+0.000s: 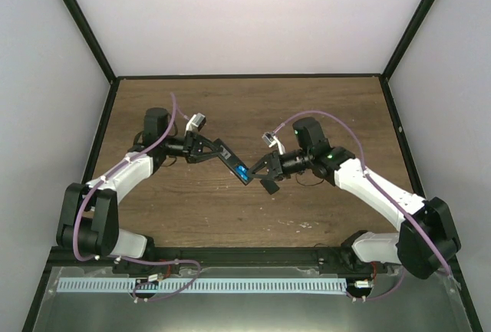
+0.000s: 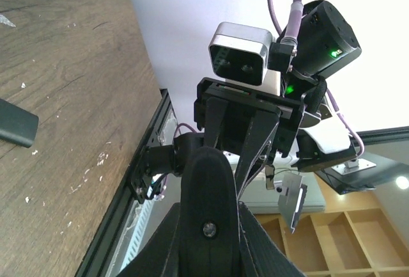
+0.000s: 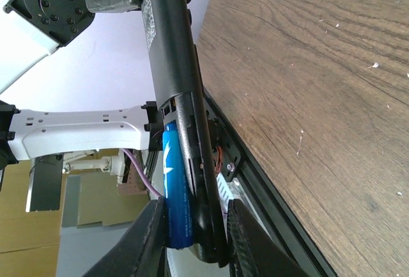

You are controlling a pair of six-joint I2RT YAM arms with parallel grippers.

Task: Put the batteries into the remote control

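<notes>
My left gripper (image 1: pixel 205 148) is shut on the remote control (image 1: pixel 230 159), a slim black bar held above the table and pointing toward the right arm. In the left wrist view its rounded black end (image 2: pixel 208 194) fills the space between my left gripper (image 2: pixel 209 242). Two blue batteries lie along the remote's far end. In the right wrist view one battery (image 3: pixel 176 187) sits against the remote (image 3: pixel 171 53), and my right gripper (image 3: pixel 198 242) is closed around both, one finger (image 3: pixel 150 242) pressing on the battery. Two batteries show.
A flat black piece (image 2: pixel 16 123) lies on the wooden table (image 1: pixel 253 117). White walls and a black frame (image 1: pixel 88 37) enclose the table. A black rail (image 1: pixel 253 255) runs along the near edge by the arm bases.
</notes>
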